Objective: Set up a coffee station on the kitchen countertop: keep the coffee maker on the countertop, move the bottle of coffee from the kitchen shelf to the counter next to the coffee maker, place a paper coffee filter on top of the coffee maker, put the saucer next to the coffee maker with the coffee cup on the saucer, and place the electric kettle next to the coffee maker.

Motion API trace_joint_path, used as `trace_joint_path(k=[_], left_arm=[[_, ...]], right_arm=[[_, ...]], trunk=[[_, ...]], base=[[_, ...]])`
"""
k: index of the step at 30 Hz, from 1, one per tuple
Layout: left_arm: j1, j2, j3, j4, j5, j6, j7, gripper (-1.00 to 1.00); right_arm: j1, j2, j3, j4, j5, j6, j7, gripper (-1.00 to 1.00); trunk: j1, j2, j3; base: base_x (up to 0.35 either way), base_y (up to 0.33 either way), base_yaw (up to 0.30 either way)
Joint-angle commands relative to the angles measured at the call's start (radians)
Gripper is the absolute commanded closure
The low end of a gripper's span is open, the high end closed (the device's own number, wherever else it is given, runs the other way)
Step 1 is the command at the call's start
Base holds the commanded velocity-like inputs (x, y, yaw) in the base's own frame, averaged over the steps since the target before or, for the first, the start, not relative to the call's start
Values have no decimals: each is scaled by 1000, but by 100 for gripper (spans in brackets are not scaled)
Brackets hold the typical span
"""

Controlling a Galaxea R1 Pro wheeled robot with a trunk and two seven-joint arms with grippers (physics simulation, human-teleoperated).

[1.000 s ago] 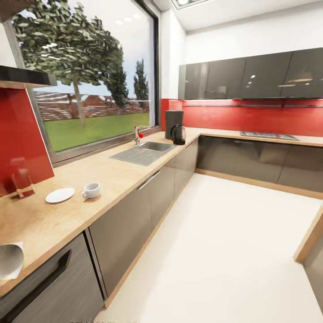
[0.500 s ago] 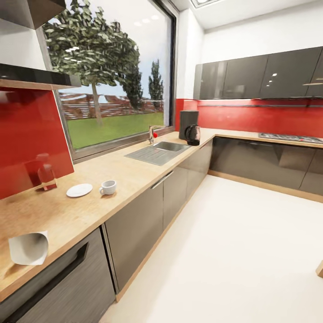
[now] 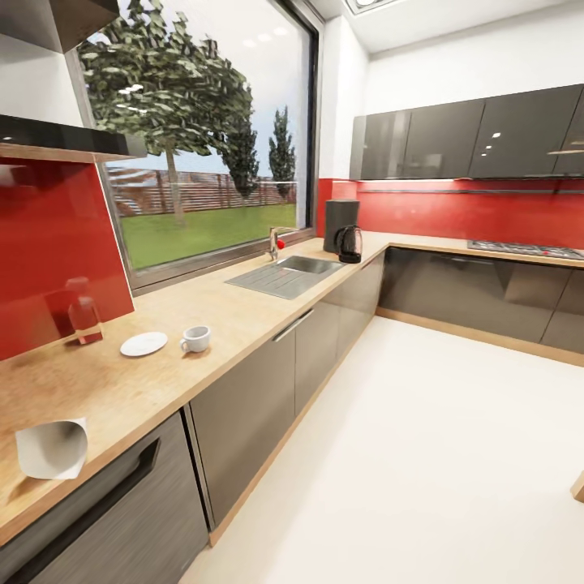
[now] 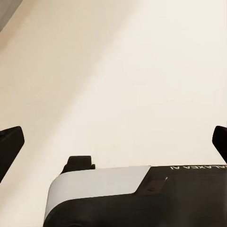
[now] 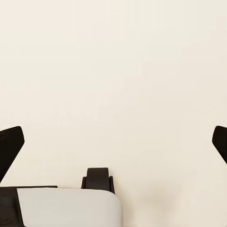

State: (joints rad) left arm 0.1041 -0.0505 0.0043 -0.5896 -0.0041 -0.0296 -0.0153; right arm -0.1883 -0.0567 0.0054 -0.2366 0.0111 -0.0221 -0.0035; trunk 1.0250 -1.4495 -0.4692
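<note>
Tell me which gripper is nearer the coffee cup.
Probably left: the coffee cup sits on the countertop at the head view's left. Both the left gripper and right gripper face pale floor, open.

You see the kitchen countertop [image 3: 243,312], a long L-shaped beige wood-look worktop over glossy dark grey cabinets. Take the coffee maker [image 3: 340,225], tall and dark grey, upright in the far corner, as your landmark. The electric kettle [image 3: 349,244], dark and glassy, stands upright just in front of it. Well away from it along the counter lie the flat white saucer [image 3: 143,344] and, just beside it, the upright white coffee cup [image 3: 195,338]. Farther still lies the paper coffee filter [image 3: 52,448], pale, curled, at the counter's edge.
</note>
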Motion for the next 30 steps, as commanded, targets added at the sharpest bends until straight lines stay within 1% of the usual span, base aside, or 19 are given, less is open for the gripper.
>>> trace_joint_path(k=[1, 2, 4, 6, 8, 9, 12, 13, 16, 17, 19, 21, 25, 30], left_arm=[[0, 1, 0, -6, 2, -9, -2, -100], [0, 2, 1, -49, 2, -49, -2, -100], [0, 3, 2, -121, 1, -93, -2, -100], [0, 4, 2, -243, 0, -140, -3, -100], [0, 3, 2, -300, 1, -152, -3, -100], [0, 4, 2, -365, 1, -159, -4, -100], [2, 5, 3, -485, 0, -163, -4, -100], [8, 5, 3, -568, 0, -151, -4, -100], [20, 6, 3, -686, 1, -101, -4, -100], [29, 6, 3, -758, 2, -58, -4, -100], [37, 6, 3, -822, 3, -17, -4, -100], [45, 6, 3, -906, 4, 30, -3, -100], [49, 6, 3, -958, 4, 53, 2, -100], [50, 6, 6, -981, 4, 55, 5, -100]], right_arm=[[0, 0, 1, 0, 1, -3, -1, -100], [0, 0, 0, 1, 1, -3, -1, -100], [0, 0, 0, 1, 1, -4, -1, -100], [0, 0, -1, 2, 1, -4, -1, -100], [0, 0, -1, 2, 1, -4, -1, -100], [0, 0, -1, 2, 1, -4, -1, -100], [0, 0, -1, 2, 1, -4, -1, -100], [0, 0, -1, 2, 1, -4, -1, -100], [0, 0, -1, 2, 1, -4, -1, -100], [0, 0, -1, 2, 2, -4, -1, -100], [0, 0, -1, 2, 1, -4, -1, -100], [0, 0, -1, 2, 2, -4, -1, -100], [0, 0, -1, 2, 3, -4, -1, -100], [0, 0, 0, 2, 2, -4, -1, -100]], trunk=[[0, 0, -1], [0, 0, -1], [0, 0, -1], [0, 0, -1], [0, 0, -1], [0, 0, -1], [0, 0, -1], [0, 0, -1], [0, 0, -1], [0, 0, -1], [0, 0, -1], [0, 0, -1], [0, 0, -1], [0, 0, -1]], base=[[0, 0, 0], [0, 0, 0], [0, 0, 0], [0, 0, 0], [0, 0, 0], [0, 0, 0], [0, 0, 0], [0, 0, 0], [0, 0, 0], [0, 0, 0], [0, 0, 0], [0, 0, 0], [0, 0, 0], [0, 0, 0]])
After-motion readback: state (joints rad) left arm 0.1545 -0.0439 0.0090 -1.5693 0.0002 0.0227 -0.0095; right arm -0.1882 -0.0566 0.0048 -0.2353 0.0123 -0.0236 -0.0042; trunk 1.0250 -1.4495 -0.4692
